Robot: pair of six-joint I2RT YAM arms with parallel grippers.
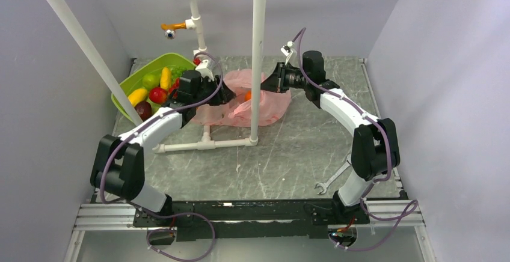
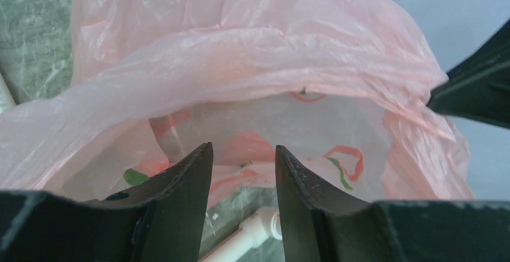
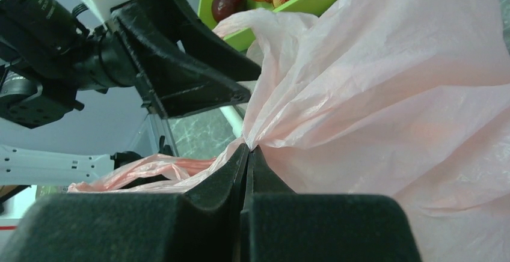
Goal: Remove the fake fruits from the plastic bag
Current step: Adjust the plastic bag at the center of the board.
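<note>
The pink plastic bag lies at the table's middle back, its mouth facing left. My right gripper is shut on the bag's upper edge and holds it up. My left gripper is open and empty at the bag's mouth, with its fingers just outside the opening. An orange fruit shows inside the bag in the top view. The left wrist view shows only vague red shapes through the plastic, and I cannot tell whether they are fruits. The left gripper also shows in the right wrist view.
A green basin with several fruits stands at the back left, just behind the left gripper. A white pipe frame has an upright post in front of the bag and a base pipe. A wrench lies front right.
</note>
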